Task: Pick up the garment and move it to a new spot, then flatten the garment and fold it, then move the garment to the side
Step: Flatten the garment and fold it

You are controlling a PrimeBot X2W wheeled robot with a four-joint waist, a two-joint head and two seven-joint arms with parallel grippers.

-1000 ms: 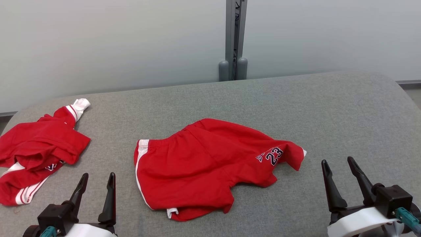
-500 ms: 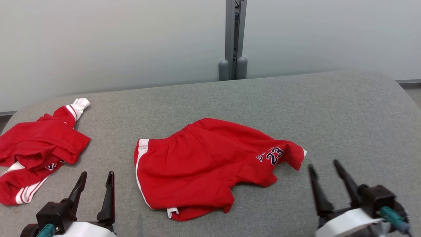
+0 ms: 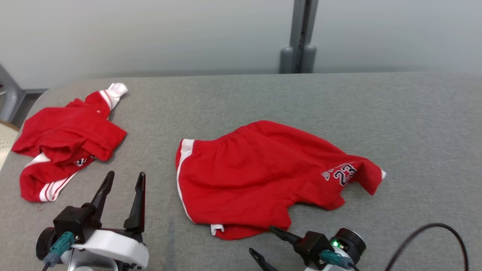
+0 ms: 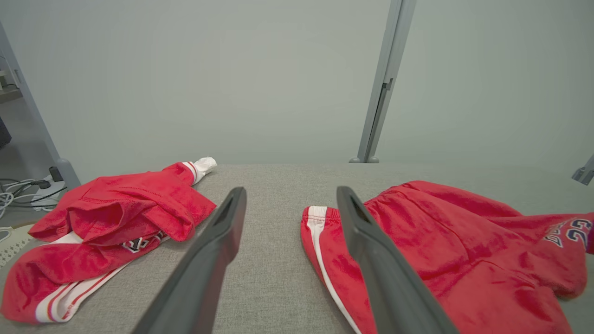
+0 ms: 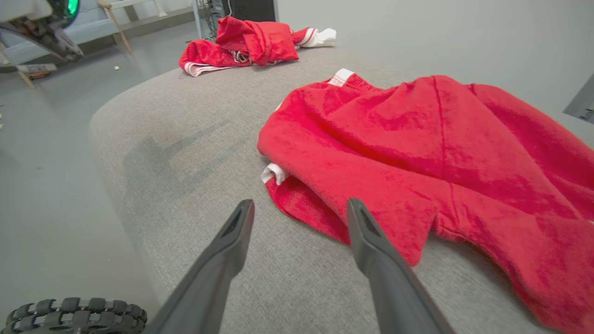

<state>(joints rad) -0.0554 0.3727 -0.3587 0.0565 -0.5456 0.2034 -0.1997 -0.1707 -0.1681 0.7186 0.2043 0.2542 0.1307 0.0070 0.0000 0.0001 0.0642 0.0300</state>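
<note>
Head view showed your red shorts (image 3: 263, 173) lying rumpled near the middle of the grey desk (image 3: 395, 113), waistband toward the left and the numbered leg bunched at the right. Both hands were spread wide and held nothing. Your left hand (image 3: 126, 174) hovered between the shorts and a second red garment (image 3: 71, 139), which was heaped at the left end, apart from the shorts. Your right hand (image 3: 260, 239) angled in at the near hem, probably to take that edge. A black cable (image 3: 433, 229) looped beside your right arm, and I judged it could snag.
</note>
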